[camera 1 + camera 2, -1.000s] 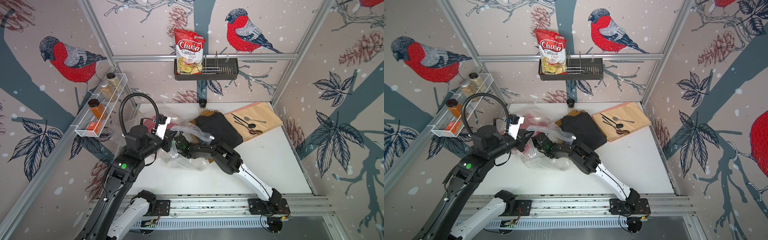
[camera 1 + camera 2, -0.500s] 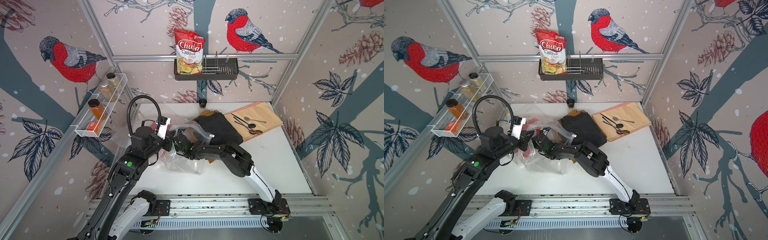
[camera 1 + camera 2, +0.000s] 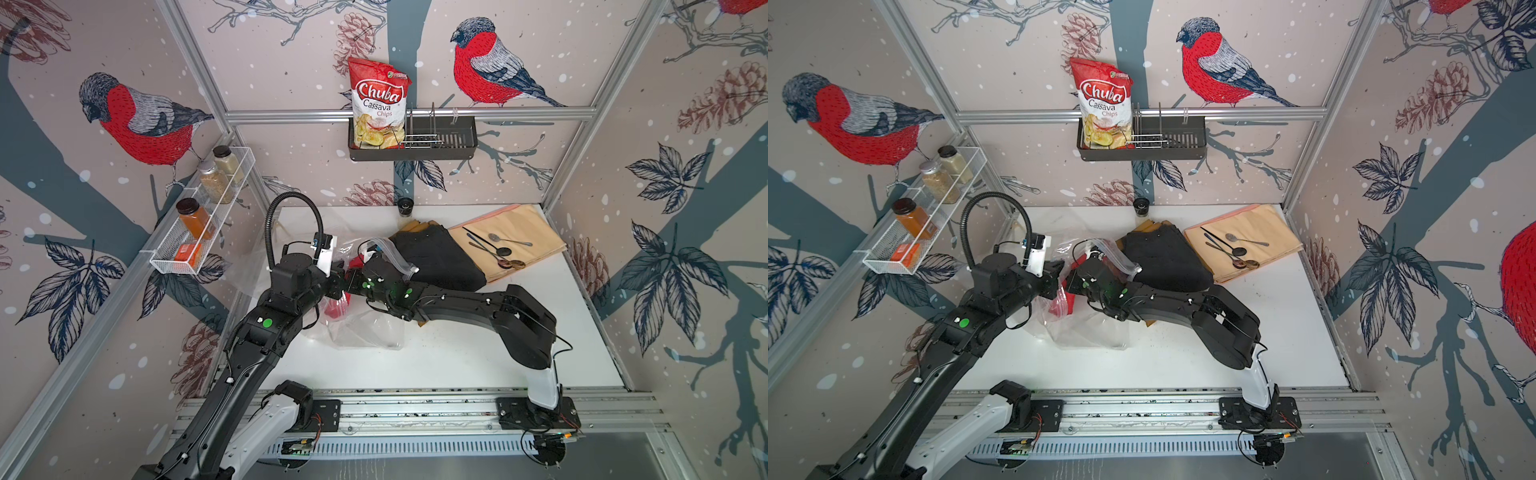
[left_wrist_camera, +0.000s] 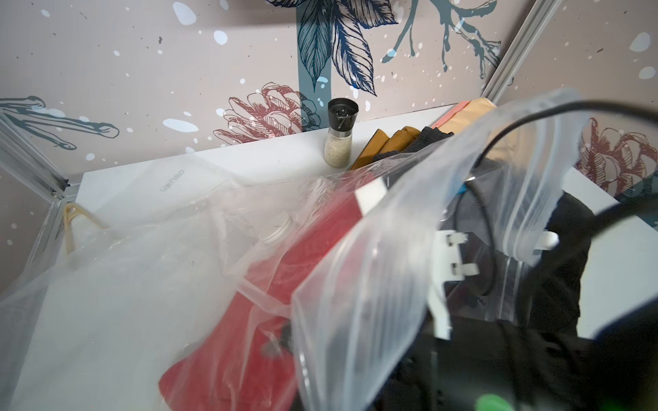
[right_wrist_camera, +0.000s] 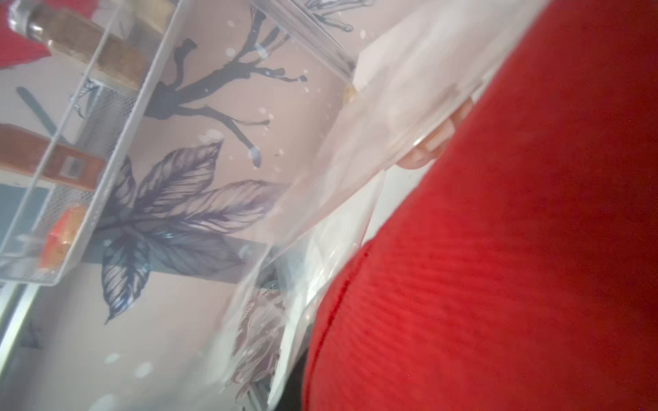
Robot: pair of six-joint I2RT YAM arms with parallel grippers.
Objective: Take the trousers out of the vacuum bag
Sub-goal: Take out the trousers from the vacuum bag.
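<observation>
Freeing the red trousers [image 3: 334, 311] lying inside the vacuum bag [image 3: 365, 328], we should anchor its plastic, pinched shut in our left gripper [image 3: 336, 286]; whether our right gripper [image 3: 353, 281] grips anything, jaws hidden, we cannot tell.

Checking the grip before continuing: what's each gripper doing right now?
Left gripper: shut, pinching the vacuum bag.
Right gripper: against the red trousers; cannot tell.

Red-and-white chips bag [image 3: 379, 109] upright at one end of a black wall basket [image 3: 440, 151]. 3 spice jars [image 3: 195, 218] and an orange box [image 3: 188, 252] in a white wire shelf [image 3: 174, 266]. Grinder [image 3: 405, 206] standing at the back of the white table [image 3: 457, 353]. Peach-orange cloth [image 3: 528, 232] flat in the far corner, spoons [image 3: 498, 251] on top.
</observation>
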